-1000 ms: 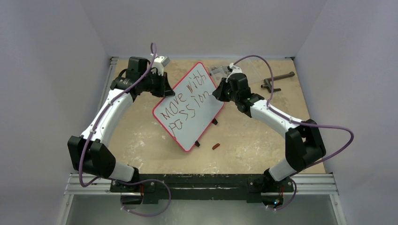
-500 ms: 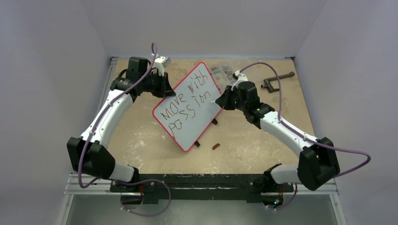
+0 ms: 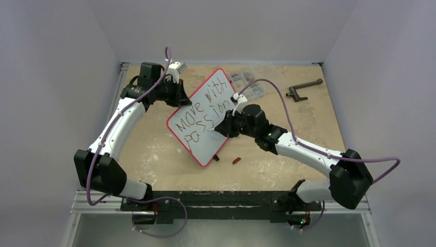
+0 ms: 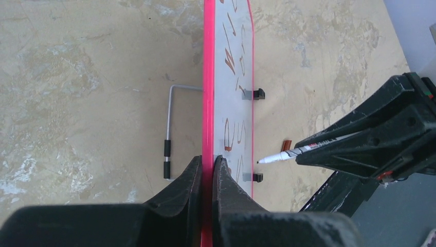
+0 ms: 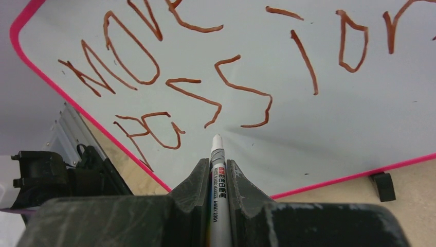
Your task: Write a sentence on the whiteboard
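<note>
The whiteboard (image 3: pixel 212 144), white with a red rim, stands tilted on the table. The sentence (image 3: pixel 203 110) reads "MOVE WITH PASSION" in two slanted reddish-brown rows. My left gripper (image 3: pixel 181 98) is shut on the board's upper left rim (image 4: pixel 207 77), one jaw on each side (image 4: pixel 207 170). My right gripper (image 3: pixel 222 128) is shut on a white marker (image 5: pixel 218 154). The marker's tip sits just below the "SS" of the lower row (image 5: pixel 241 87), close to the board face (image 5: pixel 319 128). I cannot tell whether it touches. The marker also shows in the left wrist view (image 4: pixel 288 154).
A small reddish-brown cap (image 3: pixel 236 160) lies on the table in front of the board. A clear parts box (image 3: pixel 249 82) and a dark metal tool (image 3: pixel 303 87) lie at the back right. A bent wire stand (image 4: pixel 169 128) lies behind the board.
My right arm has swung from the board's right edge to the left and nearer, bringing the marker over the lower row. The left arm and board have not moved.
</note>
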Controlling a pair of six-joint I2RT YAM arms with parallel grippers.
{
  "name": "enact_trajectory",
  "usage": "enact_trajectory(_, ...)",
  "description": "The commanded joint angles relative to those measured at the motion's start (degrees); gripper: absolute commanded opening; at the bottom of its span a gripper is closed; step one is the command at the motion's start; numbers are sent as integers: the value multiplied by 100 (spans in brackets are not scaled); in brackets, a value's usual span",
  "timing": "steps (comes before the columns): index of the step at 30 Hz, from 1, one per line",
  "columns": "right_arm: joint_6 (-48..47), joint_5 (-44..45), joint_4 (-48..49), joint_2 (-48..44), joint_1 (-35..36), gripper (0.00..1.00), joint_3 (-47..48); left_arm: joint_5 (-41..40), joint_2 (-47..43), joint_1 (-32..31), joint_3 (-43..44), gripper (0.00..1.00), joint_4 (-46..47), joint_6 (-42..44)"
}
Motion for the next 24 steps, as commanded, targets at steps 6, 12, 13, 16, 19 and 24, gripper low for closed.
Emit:
enact_trajectory(6, -172, -67, 922, 185, 386, 0, -307, -534, 207, 317, 93, 0, 7, 418)
enact_trajectory(12, -263, -61, 1071, 165, 496, 0, -556, -536, 264, 443, 74, 0, 50, 427)
enact_trajectory(13, -258, -54, 1098, 164, 499, 0, -587, -522, 283, 448, 74, 0, 42, 426)
enact_trajectory(16, -256, -19, 1139, 201, 500, 0, -647, -513, 314, 453, 78, 0, 45, 436)
enact_trajectory(19, -260, 52, 1138, 276, 511, 0, -655, -517, 334, 458, 78, 0, 36, 447)
enact_trajectory(24, -329, 201, 997, 424, 537, 0, -667, -491, 352, 458, 78, 0, 36, 438)
